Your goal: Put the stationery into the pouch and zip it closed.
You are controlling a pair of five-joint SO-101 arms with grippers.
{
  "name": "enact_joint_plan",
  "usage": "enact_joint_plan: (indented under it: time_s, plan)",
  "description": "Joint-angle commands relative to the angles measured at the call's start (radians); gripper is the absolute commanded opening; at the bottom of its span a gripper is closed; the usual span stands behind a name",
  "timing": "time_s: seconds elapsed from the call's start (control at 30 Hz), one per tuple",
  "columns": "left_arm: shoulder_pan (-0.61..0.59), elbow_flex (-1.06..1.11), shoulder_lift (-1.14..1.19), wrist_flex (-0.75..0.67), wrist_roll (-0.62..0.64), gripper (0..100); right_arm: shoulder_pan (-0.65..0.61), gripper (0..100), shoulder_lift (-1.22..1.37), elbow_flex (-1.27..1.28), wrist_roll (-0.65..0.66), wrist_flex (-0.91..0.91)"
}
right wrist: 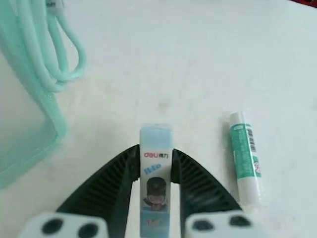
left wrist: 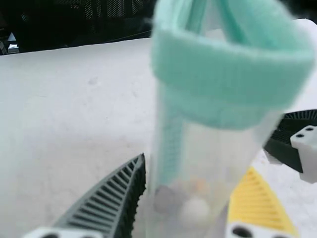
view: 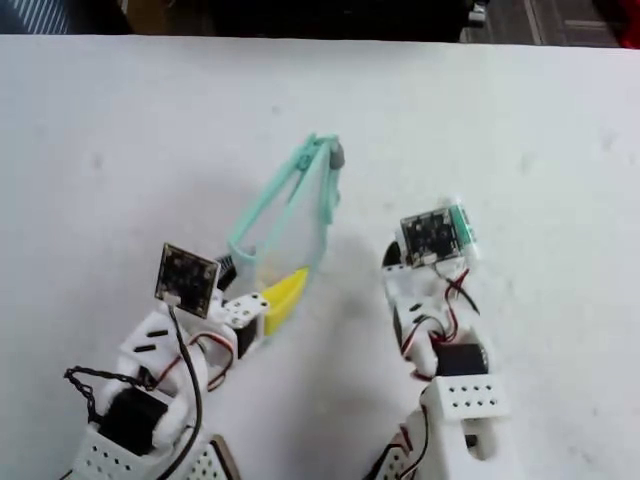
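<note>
Currently, we see the left gripper (left wrist: pixel 188 203) clamped on one end of the clear, mint-edged pouch (view: pixel 290 230). It props the pouch on edge over the white table (view: pixel 150 120), and the mouth appears spread open, likely so items can drop in. The right gripper (right wrist: pixel 156 153) is clenched on a blue-and-white eraser (right wrist: pixel 156 183) that pokes past its fingertips. That arm sits folded low beside the pouch. A glue stick (right wrist: pixel 244 158) lies on the table near the eraser.

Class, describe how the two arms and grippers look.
Left arm and right arm: white shells, black motors, red and black wires, square wrist circuit boards. Left gripper: one black, one yellow ribbed finger. Right gripper: two black ribbed fingers.
</note>
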Motion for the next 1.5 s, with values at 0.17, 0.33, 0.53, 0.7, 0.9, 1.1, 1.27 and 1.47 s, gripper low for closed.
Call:
enact_joint_plan:
  time_s: [0.17, 0.33, 0.53, 0.7, 0.9, 1.1, 1.27, 1.47]
  plan:
    - [0.015, -0.014, -0.010, -0.006, 0.005, 28, -0.105, 1.6, -0.025, -0.655, 0.014, 0.467]
    - [0.015, -0.014, -0.010, -0.006, 0.003, 28, -0.272, 1.6, -0.025, -0.908, 0.120, 0.555]
    - [0.015, -0.012, -0.010, -0.020, 0.003, 28, -0.493, 1.6, -0.022, -1.143, 0.057, 0.512]
    - [0.015, -0.011, -0.010, -0.020, 0.003, 28, -0.550, 1.6, 0.054, -1.097, -0.069, 0.410]
    - [0.015, -0.011, -0.010, -0.020, 0.003, 28, -0.555, 1.6, 0.177, -1.020, -0.089, 0.329]
    - [0.015, -0.012, -0.010, -0.020, 0.003, 28, -0.556, 1.6, 0.216, -0.954, -0.089, 0.274]
    - [0.015, -0.012, -0.010, -0.020, 0.003, 28, -0.556, 1.6, 0.219, -0.865, -0.083, 0.219]
    - [0.015, -0.014, -0.010, -0.020, 0.003, 28, -0.558, 1.6, 0.219, -0.793, -0.083, 0.133]
